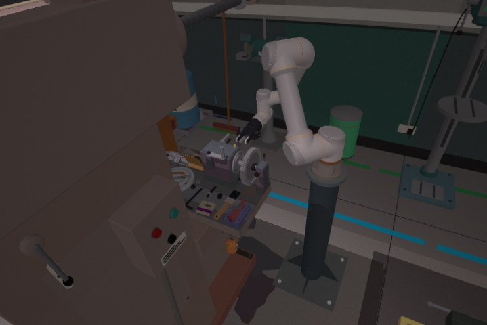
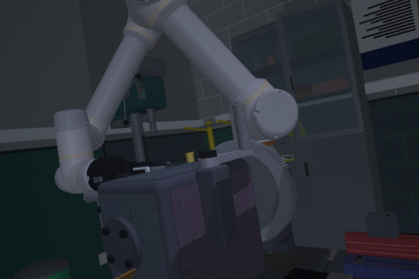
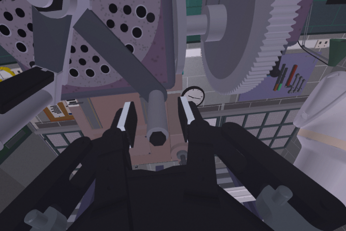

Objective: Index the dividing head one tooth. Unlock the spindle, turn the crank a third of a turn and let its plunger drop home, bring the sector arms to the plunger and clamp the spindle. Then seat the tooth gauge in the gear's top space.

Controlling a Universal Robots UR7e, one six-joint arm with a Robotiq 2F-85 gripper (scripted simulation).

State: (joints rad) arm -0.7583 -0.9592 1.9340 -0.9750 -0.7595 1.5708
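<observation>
A grey cylindrical handle [image 3: 157, 119] with a black hexagonal end sits between the fingers of my gripper [image 3: 155, 119], at the end of a dark flat arm [image 3: 116, 54] that crosses the perforated index plate [image 3: 97, 35]. The gripper is open and holds nothing. It reaches in over the far top of the dividing head [image 1: 223, 163] on the bench. The toothed gear [image 3: 247, 43] sits on the spindle to the right of the plate, and it also shows at the head's right side [image 1: 251, 161]. A small yellow knob [image 2: 189, 156] stands on top of the head.
A large brown machine housing [image 1: 79, 153] fills the left of the side camera and hides part of the bench. Small tools lie on the bench in front of the head [image 1: 228, 209]. The arm's pedestal [image 1: 320, 226] stands to the right, a green drum [image 1: 345, 128] behind it.
</observation>
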